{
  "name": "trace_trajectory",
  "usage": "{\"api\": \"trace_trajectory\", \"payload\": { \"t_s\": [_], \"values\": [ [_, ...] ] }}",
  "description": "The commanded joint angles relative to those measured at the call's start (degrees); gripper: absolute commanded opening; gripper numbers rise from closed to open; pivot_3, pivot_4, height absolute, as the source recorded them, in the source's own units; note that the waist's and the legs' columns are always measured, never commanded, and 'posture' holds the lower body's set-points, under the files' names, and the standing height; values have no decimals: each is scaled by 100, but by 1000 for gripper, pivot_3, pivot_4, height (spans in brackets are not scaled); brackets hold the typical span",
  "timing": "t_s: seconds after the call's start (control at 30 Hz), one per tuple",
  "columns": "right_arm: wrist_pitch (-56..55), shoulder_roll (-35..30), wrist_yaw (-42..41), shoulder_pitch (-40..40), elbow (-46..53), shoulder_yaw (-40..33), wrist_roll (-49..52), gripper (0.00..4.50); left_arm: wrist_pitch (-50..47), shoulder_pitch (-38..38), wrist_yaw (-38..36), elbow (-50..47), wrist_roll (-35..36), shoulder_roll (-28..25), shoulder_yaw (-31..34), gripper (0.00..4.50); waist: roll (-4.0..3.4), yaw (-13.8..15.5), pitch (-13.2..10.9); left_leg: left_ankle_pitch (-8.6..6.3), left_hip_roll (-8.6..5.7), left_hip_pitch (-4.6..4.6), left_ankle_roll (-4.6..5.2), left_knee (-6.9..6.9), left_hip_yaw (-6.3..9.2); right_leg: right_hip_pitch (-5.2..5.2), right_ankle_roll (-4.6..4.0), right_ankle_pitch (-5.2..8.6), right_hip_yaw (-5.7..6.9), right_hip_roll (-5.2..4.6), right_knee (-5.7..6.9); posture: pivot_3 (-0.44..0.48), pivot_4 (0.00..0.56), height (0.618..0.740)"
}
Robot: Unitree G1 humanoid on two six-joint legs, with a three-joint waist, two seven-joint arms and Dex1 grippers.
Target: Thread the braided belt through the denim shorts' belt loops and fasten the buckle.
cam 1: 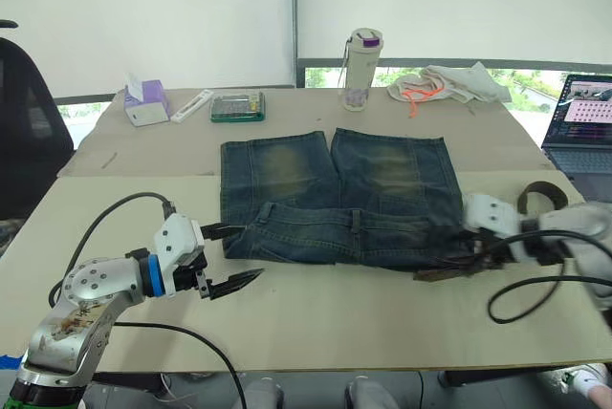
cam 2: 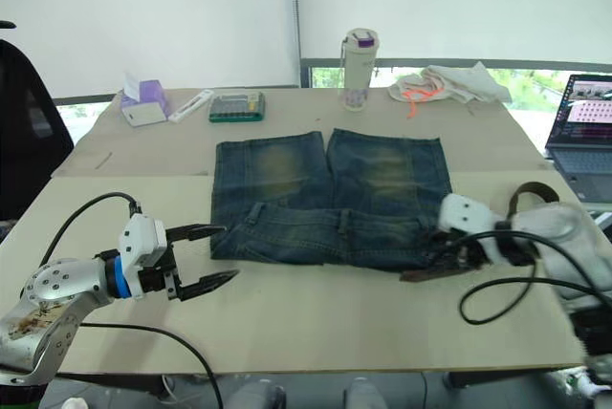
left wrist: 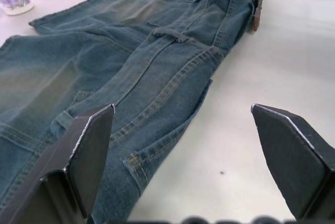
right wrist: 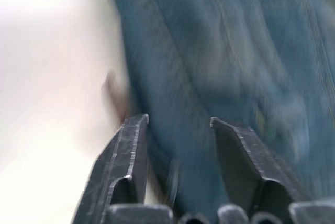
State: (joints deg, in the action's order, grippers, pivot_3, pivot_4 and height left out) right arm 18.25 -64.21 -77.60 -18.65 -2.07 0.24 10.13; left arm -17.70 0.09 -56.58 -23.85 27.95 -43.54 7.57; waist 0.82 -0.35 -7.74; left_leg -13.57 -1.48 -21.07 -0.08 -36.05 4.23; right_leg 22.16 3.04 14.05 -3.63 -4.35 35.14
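Lying flat mid-table: denim shorts, faded blue with yellowish worn patches on both legs, waistband toward the near edge, legs pointing far. Curling at the shorts' right waistband corner: braided belt, dark brown, one stretch looping up to the right, another lying flat just beside the near hem. Hovering at the left waistband corner: left gripper, jaws spread wide, empty. Reaching over the right corner: right gripper, jaws narrowly parted over denim.
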Motion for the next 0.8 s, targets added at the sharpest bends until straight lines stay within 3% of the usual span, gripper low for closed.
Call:
{"api": "trace_trajectory", "payload": {
  "t_s": [0.03, 0.27, 0.57, 0.6, 0.73, 0.8],
  "values": [
    [89, -313, -290, 187, 159, -179, 140, 2138, -17, -20, -178, -229, 41, -143, -93, 4425, 1, -29, 1, 0, 2, 1, 0, 0, -2, -1, 0, 0, 0, 2, 1, 0, 150, 740],
    [-368, -39, 210, 100, -123, 314, -512, 2138, -47, -153, -188, -321, -1, -199, -302, 4425, -2, -92, 1, 0, 17, 4, 0, 4, -30, 4, -3, 1, -4, 14, 7, 0, 150, 740],
    [-281, 45, 91, 46, -20, 522, -525, 2138, -219, -294, -80, -445, 17, -202, -346, 4425, -5, -30, 0, 0, 7, 0, 0, -2, -24, 1, -1, 1, -5, 6, 6, 0, 150, 740],
    [-300, 25, 77, 56, -27, 538, -549, 1614, -250, -333, -60, -458, 14, -197, -362, 4425, -5, -32, 0, 0, 7, 1, 0, -2, -24, 1, -1, 1, -5, 6, 6, 0, 150, 740],
    [-363, -100, 27, 118, -79, 497, -619, 273, -341, -432, 0, -493, 42, -171, -387, 4425, -5, -39, 0, 0, 8, 1, 0, -2, -25, 1, -1, 1, -5, 8, 7, 0, 150, 740],
    [-350, -146, 0, 138, -73, 392, -572, 25, -394, -468, 32, -500, 95, -149, -376, 4425, -5, -39, 0, 0, 8, 2, 0, -2, -25, 1, -1, 1, -5, 8, 7, 0, 150, 740]
  ]
}}
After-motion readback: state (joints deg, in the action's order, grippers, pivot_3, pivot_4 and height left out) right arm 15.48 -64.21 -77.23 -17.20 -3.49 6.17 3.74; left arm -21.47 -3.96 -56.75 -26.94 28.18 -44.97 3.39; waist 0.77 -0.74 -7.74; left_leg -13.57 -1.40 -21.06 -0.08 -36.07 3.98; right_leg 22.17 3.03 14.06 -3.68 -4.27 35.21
